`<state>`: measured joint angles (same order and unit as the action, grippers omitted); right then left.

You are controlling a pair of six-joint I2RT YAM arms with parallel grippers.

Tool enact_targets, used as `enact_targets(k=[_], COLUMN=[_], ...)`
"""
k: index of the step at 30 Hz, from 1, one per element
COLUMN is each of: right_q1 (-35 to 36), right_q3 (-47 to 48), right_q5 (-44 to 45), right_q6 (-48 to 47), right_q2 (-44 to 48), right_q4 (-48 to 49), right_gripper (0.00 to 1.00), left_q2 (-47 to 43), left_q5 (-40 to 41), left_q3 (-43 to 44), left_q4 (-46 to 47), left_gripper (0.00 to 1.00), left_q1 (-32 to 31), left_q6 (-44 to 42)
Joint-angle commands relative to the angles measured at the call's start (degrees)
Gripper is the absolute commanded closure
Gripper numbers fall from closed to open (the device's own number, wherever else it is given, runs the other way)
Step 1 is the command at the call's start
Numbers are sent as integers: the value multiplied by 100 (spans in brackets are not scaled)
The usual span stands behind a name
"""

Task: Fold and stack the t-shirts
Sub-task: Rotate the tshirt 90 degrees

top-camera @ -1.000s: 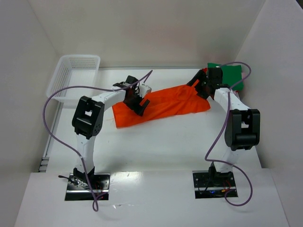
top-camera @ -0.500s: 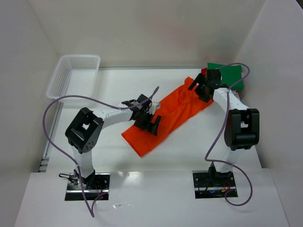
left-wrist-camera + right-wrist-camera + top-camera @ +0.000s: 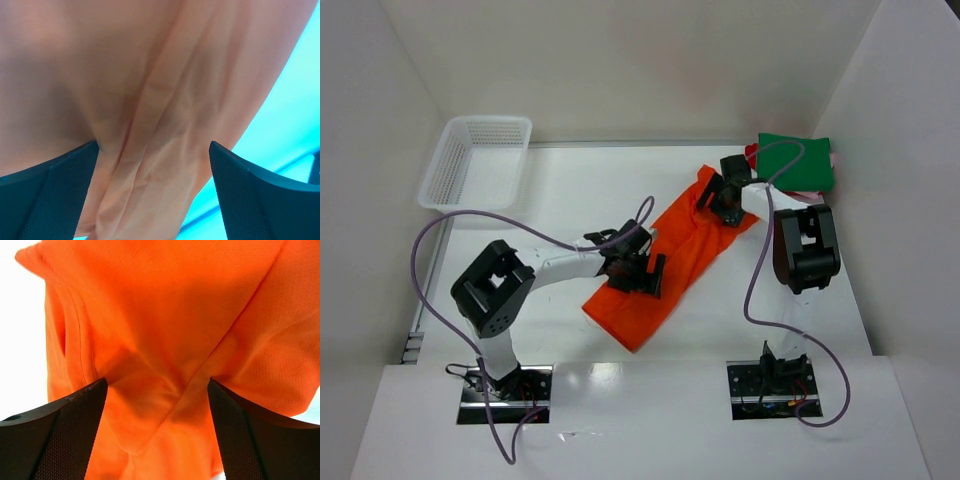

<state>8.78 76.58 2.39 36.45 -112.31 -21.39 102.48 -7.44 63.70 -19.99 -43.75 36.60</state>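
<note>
Orange t-shirt (image 3: 688,246) is laid diagonally beside the green t-shirt (image 3: 798,160); its cloth is seen between the fingers of the left gripper (image 3: 152,145) and right gripper (image 3: 157,382); whether it is clamped cannot be told.

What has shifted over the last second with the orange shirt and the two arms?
The left gripper pulled back nearward and a little right, dragging its end of the orange t-shirt along, so the shirt swung from lying crosswise to a diagonal. The right gripper edged left with the far end. Both seem to have kept their hold. The green folded t-shirt and the white mesh basket stayed put.
</note>
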Motion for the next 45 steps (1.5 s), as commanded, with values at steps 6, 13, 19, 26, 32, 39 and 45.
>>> enact_targets(k=[6,13,19,26,32,39,45], right_q1=[256,721,1108,1241,1241,1153,871], right_q3=[883,2167,3635,4453,4786,3902,2979], right_q5=[244,244,-10,-64,-64,59,-160], right_q6=[-128,-182,-234,-234,-410,-595,-779], right_q2=[-642,-1538,-2566,-2972,-3025,-1524,345], right_q4=[-173,-532,-937,-1052,-1174,-587,-200], right_gripper=[14,14,14,14,14,8,0], left_q2=[308,308,527,704,756,265,-568], left_q5=[-240,-354,-591,-662,-540,-3,111], left_q3=[46,46,168,318,423,424,432], left_q4=[-31,-31,144,197,75,-339,-497], left_gripper=[1,1,1,1,1,1,1], left_q1=[-407,-467,-530,-653,-653,-653,-653], left_q6=[295,242,137,23,23,92,155])
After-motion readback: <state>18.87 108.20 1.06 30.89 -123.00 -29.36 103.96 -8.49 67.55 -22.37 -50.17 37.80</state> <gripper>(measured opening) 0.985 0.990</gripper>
